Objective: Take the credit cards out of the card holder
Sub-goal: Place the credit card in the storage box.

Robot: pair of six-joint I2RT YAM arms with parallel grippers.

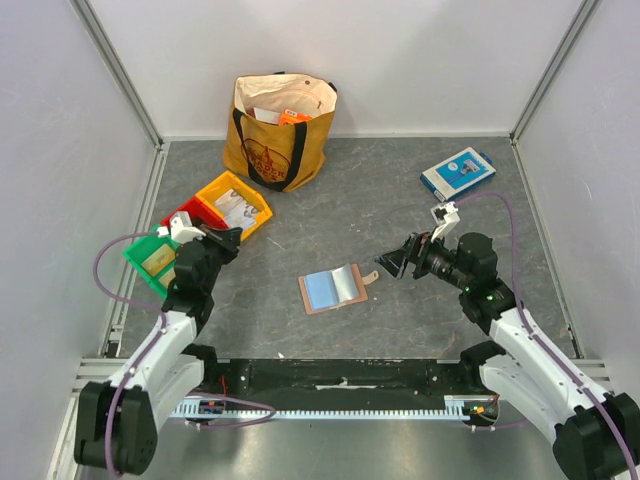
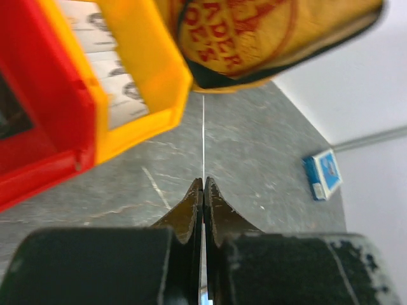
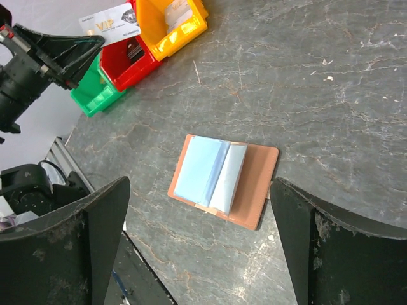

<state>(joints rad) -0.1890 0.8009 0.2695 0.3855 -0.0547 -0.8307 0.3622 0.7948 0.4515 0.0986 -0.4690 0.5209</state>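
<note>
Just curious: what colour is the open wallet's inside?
Pale blue, framed by pinkish-tan leather; the card holder shows best in the right wrist view.

Left arm is leaning forward from its base and angling slightly right; left wrist is sitting raised above the elbow; left gripper is pointing right, toward the other arm, with jaws pressed together and pinching a credit card edge-on between the fingertips, the card sticking out past the tips. Right arm is leaning forward and inward from its base; right wrist is tilting downward; right gripper is facing left and hovering, jaws standing wide apart, nothing between them; its black fingers are showing scuffed inner faces.
</note>
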